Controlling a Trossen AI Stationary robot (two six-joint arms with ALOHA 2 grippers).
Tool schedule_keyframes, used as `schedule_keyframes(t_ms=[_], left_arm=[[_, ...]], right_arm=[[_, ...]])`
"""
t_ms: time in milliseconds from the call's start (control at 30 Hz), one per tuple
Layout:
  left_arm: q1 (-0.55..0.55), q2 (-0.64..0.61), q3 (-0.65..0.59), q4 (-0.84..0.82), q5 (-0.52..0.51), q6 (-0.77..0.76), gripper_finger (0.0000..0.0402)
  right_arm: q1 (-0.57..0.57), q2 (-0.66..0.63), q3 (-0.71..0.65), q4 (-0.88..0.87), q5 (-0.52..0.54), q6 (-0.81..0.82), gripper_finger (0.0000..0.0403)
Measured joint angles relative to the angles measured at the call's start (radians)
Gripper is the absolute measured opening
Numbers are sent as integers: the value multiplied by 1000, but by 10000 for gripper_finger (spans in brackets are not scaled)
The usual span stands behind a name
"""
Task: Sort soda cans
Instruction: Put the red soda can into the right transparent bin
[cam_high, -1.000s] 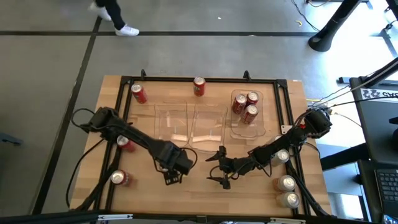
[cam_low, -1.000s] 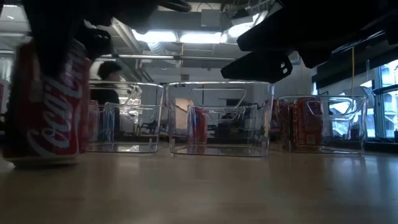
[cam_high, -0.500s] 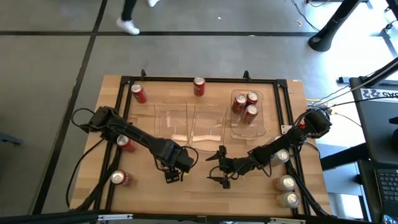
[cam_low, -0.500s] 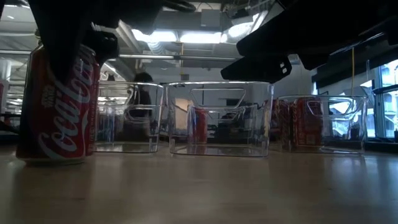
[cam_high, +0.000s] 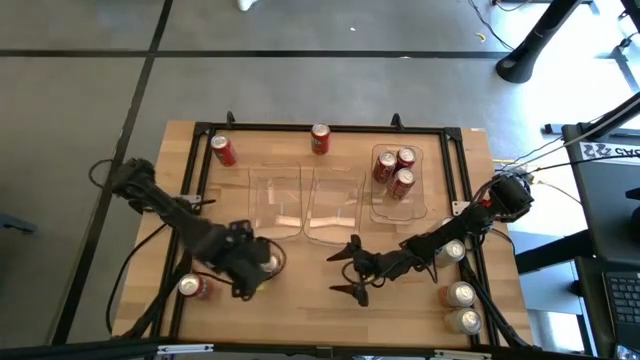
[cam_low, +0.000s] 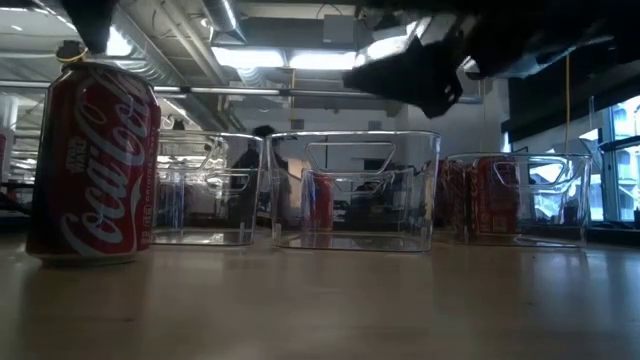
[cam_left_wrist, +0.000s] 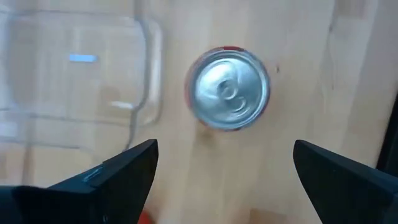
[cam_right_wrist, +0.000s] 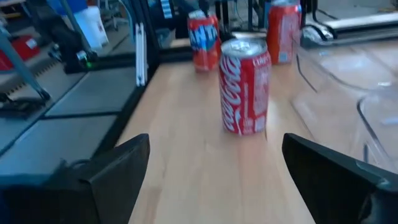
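Observation:
A red soda can (cam_high: 268, 262) stands upright on its base on the wood near the table's middle; it looms large in the low view (cam_low: 95, 160). My left gripper (cam_high: 244, 285) hangs open just left of it and above it, looking down on the can's silver top (cam_left_wrist: 229, 88). My right gripper (cam_high: 334, 272) is open and nearly level, pointing toward the table's left at the same can (cam_right_wrist: 245, 87), a short way off. The right bin (cam_high: 397, 205) holds three red cans.
Two clear bins (cam_high: 275, 205) (cam_high: 335, 205) stand beside the right bin. Red cans sit at the far edge (cam_high: 222, 150) (cam_high: 320, 138) and near left (cam_high: 190, 287). Pale cans (cam_high: 460, 295) are grouped at the near right. A black frame rims the table (cam_high: 330, 128).
My left gripper has let go of the red can, risen off it and drawn back toward the table's left edge, tipping as it went. The can, first gripped and slightly off upright, now stands alone on the table. My right gripper has tipped a little.

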Motion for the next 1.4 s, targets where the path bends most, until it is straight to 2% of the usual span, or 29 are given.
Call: schedule_keyframes(t_ms=[200,400,467,533,633,867,1033,1200,1400], left_arm=[[-170,-141,-136,39,-211,-229,361],[-341,-232,-347,215,-449,-443,361],[-380,-236,-403,265,-522,-511,361],[-417,-235,-457,339,-632,-557,361],[-451,-233,-539,460,-771,-569,361],[-486,-233,-668,495,-814,-736,358],[-521,-232,-731,498,-932,-857,348],[-537,-230,-744,515,-987,-875,345],[-538,-230,-743,524,-1001,-801,345]], right_arm=[[-10,0,90,-35,0,-34,367],[-55,0,188,-133,6,-113,367],[-72,0,208,-162,-14,-122,367],[-93,0,219,-161,-78,-134,367],[-119,0,234,-159,-132,-131,367],[-134,15,266,-181,-128,-135,367],[-138,117,337,-172,-101,-133,367],[-157,235,461,-165,-106,-135,367],[-195,348,620,-258,-122,-137,367]])
